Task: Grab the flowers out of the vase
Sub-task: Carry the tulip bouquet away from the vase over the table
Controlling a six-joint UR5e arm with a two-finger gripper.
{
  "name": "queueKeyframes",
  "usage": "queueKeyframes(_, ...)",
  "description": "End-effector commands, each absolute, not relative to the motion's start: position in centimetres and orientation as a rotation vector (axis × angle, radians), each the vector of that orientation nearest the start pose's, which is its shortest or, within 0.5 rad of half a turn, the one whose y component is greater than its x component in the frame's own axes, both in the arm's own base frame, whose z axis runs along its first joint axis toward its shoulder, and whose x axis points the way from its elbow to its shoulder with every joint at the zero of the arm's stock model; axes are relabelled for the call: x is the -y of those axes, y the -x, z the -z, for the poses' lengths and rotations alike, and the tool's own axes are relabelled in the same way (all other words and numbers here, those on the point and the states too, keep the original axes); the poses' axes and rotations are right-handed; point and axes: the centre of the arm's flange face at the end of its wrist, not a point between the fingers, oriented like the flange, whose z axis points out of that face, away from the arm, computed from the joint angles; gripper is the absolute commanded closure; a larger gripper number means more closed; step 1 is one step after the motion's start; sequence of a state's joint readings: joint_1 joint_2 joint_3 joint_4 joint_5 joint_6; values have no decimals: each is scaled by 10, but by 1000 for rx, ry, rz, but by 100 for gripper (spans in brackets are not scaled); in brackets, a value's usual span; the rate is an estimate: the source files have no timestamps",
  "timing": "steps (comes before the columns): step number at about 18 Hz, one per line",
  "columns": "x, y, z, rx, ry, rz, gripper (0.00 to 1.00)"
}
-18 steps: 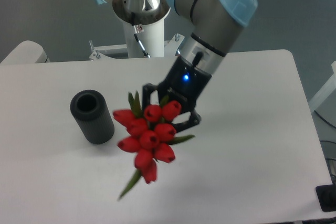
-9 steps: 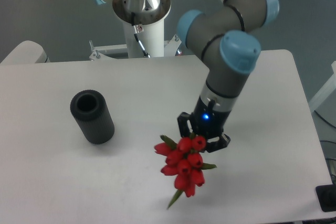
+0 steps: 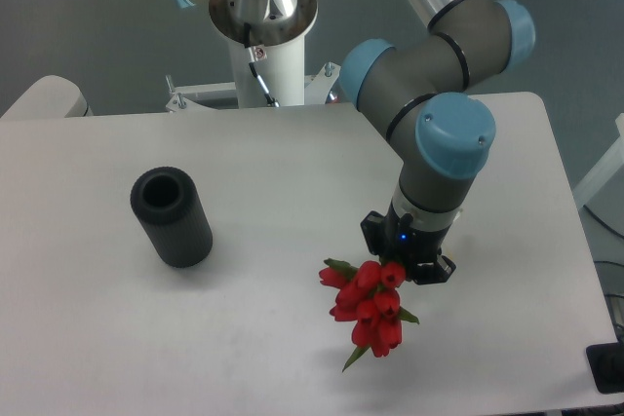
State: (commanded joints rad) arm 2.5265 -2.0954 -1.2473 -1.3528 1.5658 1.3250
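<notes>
On the white table [image 3: 244, 163], the gripper [image 3: 403, 258] clasps the flowers [image 3: 369, 304], well apart from the unmarked vase [image 3: 173, 217].

We note a white table [image 3: 292, 172] with rounded corners. Grey floor [image 3: 88, 17] lies behind it. A white rounded shape [image 3: 44, 96] sits beyond its back edge, at the left. A small dark object [image 3: 606, 367] shows at lower right, unidentifiable.
</notes>
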Motion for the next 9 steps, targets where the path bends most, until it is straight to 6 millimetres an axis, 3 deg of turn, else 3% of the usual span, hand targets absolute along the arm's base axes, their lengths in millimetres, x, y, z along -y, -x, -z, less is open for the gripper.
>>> queueKeyframes(9, -509, 501, -357, -679, 3092, -42, 91)
